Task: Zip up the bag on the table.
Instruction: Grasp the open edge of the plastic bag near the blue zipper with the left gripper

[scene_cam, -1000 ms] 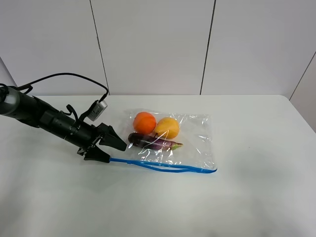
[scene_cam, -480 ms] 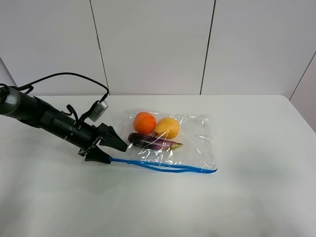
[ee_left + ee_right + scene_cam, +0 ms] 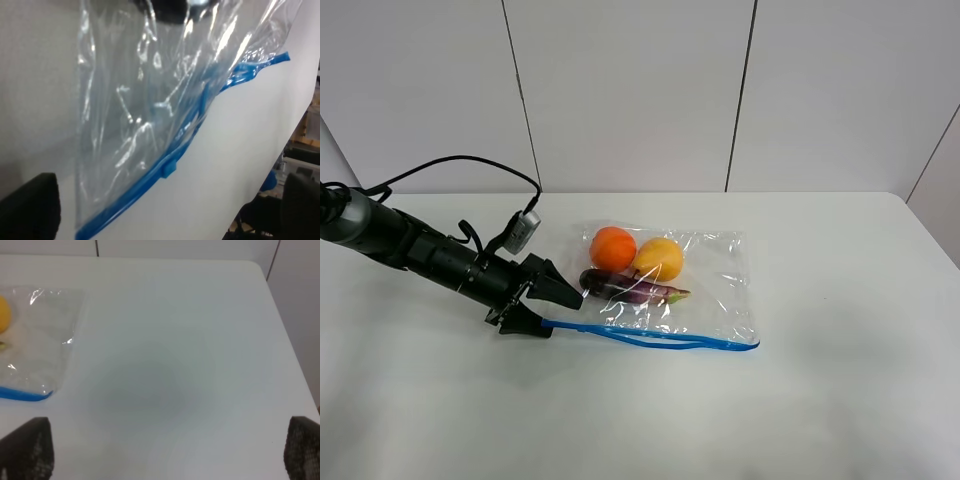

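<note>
The white counter (image 3: 840, 400) fills the lower half of my high view, and a pale panelled wall (image 3: 620, 90) stands behind it. The left arm (image 3: 410, 245) comes in from the left edge of the frame and lies low over the counter, pointing toward the centre. At its end the left gripper (image 3: 563, 314) has its jaws spread wide and holds nothing. The right gripper (image 3: 162, 452) is outside the high view. Its own camera shows both fingers far apart over bare counter, well apart from the bag's corner.

The bag (image 3: 720, 290) lies flat near the frame's centre, clear and wrinkled. In its upper left part I see an orange fruit (image 3: 612, 248), a yellow fruit (image 3: 659, 259) touching it on the right, and a dark purple eggplant (image 3: 630, 290) just below both. The blue zip strip (image 3: 720, 343) runs along the bag's lower edge. Its two lips stand apart over the middle stretch, so the bag is not closed there. The strip's left end is just beside the left gripper's lower finger; whether they touch, I cannot tell. The left wrist view shows a small blue tab (image 3: 170, 167) on the strip.
</note>
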